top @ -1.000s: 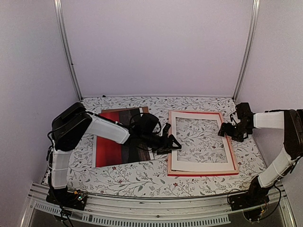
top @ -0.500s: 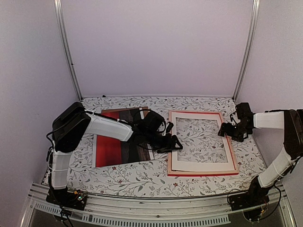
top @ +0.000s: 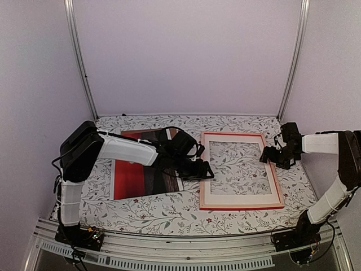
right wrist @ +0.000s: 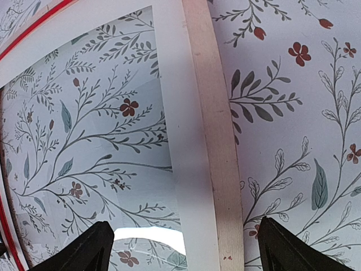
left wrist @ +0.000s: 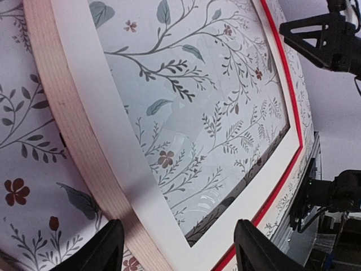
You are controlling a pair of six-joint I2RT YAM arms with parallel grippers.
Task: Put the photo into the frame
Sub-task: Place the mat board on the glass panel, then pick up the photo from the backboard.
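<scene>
Floral-print table (top: 169, 212) boxed in by pale lilac walls, metal posts (top: 79, 62) at 11 and 1 o'clock of top view; frame (top: 242, 207) flat on table right of centre, thin red line round outside, pale wood edge seen close in both wrist views, white mat (top: 240, 197) lying inside it, leaf pattern showing through opening with some glare as from a pane; photo (top: 131, 178) flat on table at 9 o'clock of frame, just beside it and outside it, red half toward 9 o'clock, dark streaky half toward 3 o'clock, partly hidden under left arm (top: 127, 149); left arm stretched across photo toward 3 o'clock, left gripper (top: 207, 171) at frame's 9 o'clock side, jaws apart, nothing clamped; left fingers (left wrist: 107, 248) in left wrist view standing either side of wood edge and mat strip, low over them, contact not clear; right gripper (top: 269, 155) at frame's 2 o'clock side, jaws wide apart, nothing clamped; right fingers (right wrist: 90, 248) in right wrist view spanning wood edge, one over pane, other over bare table cover, touching or not cannot tell; grippers well apart, frame opening between them; right gripper also in left wrist view at 1 o'clock, beyond frame's far side
</scene>
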